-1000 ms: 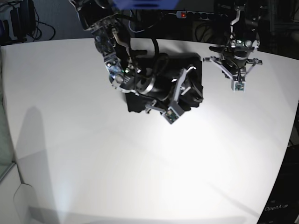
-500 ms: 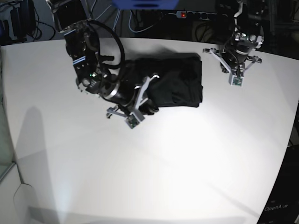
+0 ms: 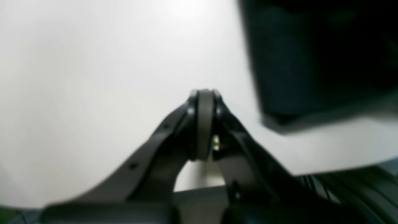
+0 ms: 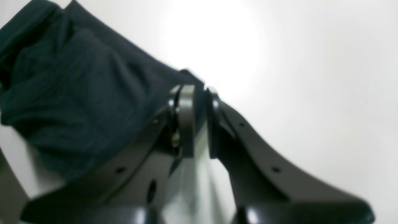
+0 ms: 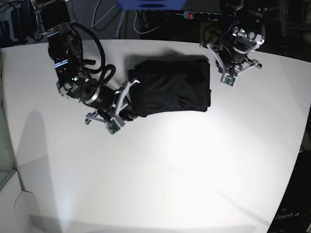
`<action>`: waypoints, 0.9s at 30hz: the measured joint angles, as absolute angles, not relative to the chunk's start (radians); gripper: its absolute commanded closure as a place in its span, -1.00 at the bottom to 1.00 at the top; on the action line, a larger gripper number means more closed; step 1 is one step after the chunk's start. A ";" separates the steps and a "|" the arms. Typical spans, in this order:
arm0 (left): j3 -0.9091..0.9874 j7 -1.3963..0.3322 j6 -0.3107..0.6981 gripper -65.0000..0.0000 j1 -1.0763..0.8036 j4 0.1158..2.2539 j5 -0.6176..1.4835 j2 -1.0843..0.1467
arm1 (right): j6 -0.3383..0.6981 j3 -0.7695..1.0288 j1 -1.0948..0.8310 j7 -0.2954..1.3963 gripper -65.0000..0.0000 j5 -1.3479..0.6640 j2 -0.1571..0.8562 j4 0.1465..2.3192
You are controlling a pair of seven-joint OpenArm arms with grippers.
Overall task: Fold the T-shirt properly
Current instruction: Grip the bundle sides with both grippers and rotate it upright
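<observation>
- Left wrist view: the left gripper (image 3: pixel 203 93) has its jaws pressed flat together with nothing in them. It hangs over the bare white worktop (image 3: pixel 93 77). The T-shirt (image 3: pixel 311 56), a plain black one in soft matte knit, is just a dark blurry block off to the upper right, clear of the tips. This arm isn't doing anything to the cloth right now.
- Right wrist view: the right gripper (image 4: pixel 200 90) has its jaws drawn narrow, with only a thin slot between the pads. A corner of the black fabric sits right at the tips. The view's blurry, so I honestly can't tell if that corner is pinched or just lying behind the pads. The rest of the shirt bunches up to the left.
- Base view: the shirt lies as a folded, roughly rectangular bundle toward the back middle of the worktop. The right arm is at one end of it, and the left arm is beside the opposite top corner.
- My take: this looks like late-stage tidying, squaring up the bundle.
- I'd check the grip really has the edge before pulling, since soft knit slips out easily.
- Move low and slow so the layers underneath don't drag along.
- The idle left arm could pin the far side down.
</observation>
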State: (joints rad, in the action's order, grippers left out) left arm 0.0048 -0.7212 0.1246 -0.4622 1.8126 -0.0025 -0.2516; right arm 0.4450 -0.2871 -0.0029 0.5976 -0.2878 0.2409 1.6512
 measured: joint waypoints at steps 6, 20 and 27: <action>-0.049 -0.721 0.124 1.00 -0.456 1.808 -0.037 -0.249 | 0.446 -0.287 0.022 0.599 0.85 -0.288 0.258 1.626; -0.043 -0.798 0.120 1.00 -0.300 1.717 -0.039 -0.174 | 0.447 -0.286 -0.088 0.518 0.85 -0.288 0.261 1.572; -0.044 -0.823 0.120 1.00 -0.144 1.633 -0.051 -0.079 | 0.442 -0.282 -0.202 0.447 0.85 -0.287 0.261 1.577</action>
